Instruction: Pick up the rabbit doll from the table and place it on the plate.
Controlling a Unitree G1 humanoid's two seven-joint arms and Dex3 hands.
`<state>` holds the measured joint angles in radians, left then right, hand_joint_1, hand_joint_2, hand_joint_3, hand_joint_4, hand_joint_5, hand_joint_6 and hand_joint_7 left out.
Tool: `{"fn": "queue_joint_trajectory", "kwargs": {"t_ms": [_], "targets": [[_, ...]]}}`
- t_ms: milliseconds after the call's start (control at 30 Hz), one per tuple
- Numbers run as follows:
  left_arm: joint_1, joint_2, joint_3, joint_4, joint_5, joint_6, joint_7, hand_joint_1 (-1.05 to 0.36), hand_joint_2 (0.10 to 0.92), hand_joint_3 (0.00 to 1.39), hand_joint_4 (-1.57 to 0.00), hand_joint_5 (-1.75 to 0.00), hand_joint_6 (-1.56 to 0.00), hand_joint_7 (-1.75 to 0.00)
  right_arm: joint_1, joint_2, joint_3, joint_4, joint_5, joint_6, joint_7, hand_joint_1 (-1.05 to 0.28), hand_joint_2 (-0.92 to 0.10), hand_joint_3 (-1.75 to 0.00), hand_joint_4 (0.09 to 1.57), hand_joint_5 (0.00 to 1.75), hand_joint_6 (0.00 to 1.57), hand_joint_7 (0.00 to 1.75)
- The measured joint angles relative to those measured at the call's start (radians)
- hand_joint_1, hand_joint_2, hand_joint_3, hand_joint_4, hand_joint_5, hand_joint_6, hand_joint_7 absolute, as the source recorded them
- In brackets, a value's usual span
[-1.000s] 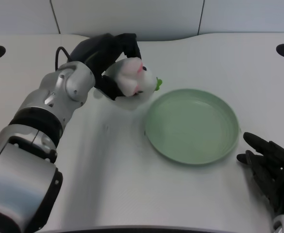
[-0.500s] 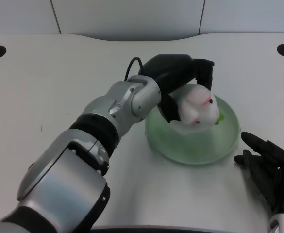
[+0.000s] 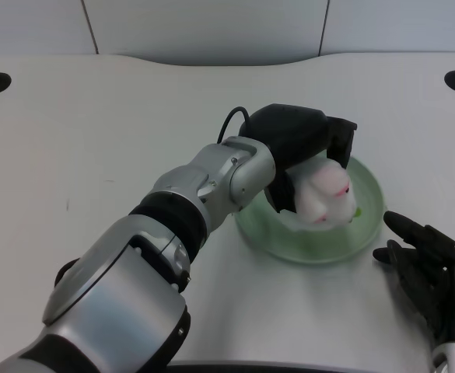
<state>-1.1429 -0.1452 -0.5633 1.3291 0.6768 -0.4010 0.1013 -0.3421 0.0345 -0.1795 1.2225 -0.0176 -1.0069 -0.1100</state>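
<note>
So in that last second you swung the left hand [image 3: 309,155] a long way: it went from off the plate's [image 3: 367,233] left rim, up near the far side, to right over the plate's middle, and in the final half second it dropped a bit lower toward the dish. The fingers were wrapped around the rabbit doll [image 3: 326,198] the whole way and hadn't let go. The doll sat low over the plate's centre, well inside the rim, though I couldn't tell if it was actually touching the plate's floor or just hanging over it. My read: the carry was basically done, and what was left was lowering the last bit and opening the fingers so it stayed on the plate.
</note>
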Motion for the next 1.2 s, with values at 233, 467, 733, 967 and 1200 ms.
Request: {"fn": "queue_joint_trajectory", "kwargs": {"t_ms": [233, 467, 733, 967, 1200], "targets": [[0.000, 0.011, -0.031, 0.007, 0.027, 0.037, -0.003, -0.60, 0.837, 0.01, -0.37, -1.10, -0.42, -0.80, 0.000, 0.002, -0.006, 0.000, 0.006, 0.001, 0.018, -0.29, -0.92, -0.28, 0.66, 0.88, 0.94, 0.00], [-0.003, 0.015, -0.076, 0.008, 0.073, 0.082, -0.006, -0.86, 0.889, 0.01, 0.00, -0.02, 0.00, -0.07, 0.000, 0.003, -0.009, 0.000, 0.015, 0.000, 0.036, -0.27, -0.92, -0.28, 0.66, 0.89, 0.95, 0.01], [-0.004, 0.017, -0.075, 0.008, 0.068, 0.115, -0.039, -0.95, 0.907, 0.01, 0.00, 0.00, 0.00, 0.00, 0.000, 0.003, -0.009, 0.002, 0.008, 0.000, 0.019, -0.28, -0.92, -0.27, 0.66, 0.88, 0.94, 0.00], [-0.004, 0.042, -0.030, 0.007, 0.027, 0.110, -0.056, -0.95, 0.920, 0.02, 0.00, 0.00, 0.00, 0.00, -0.005, 0.003, -0.018, 0.005, 0.018, 0.001, 0.026, -0.27, -0.92, -0.27, 0.67, 0.89, 0.94, 0.00], [0.037, 0.141, 0.073, -0.022, -0.072, -0.002, -0.051, -0.93, 0.916, 0.01, -0.02, -0.32, -0.01, -0.18, -0.013, 0.001, -0.026, 0.007, 0.019, 0.007, 0.037, -0.29, -0.92, -0.28, 0.68, 0.89, 0.94, 0.01]]}}
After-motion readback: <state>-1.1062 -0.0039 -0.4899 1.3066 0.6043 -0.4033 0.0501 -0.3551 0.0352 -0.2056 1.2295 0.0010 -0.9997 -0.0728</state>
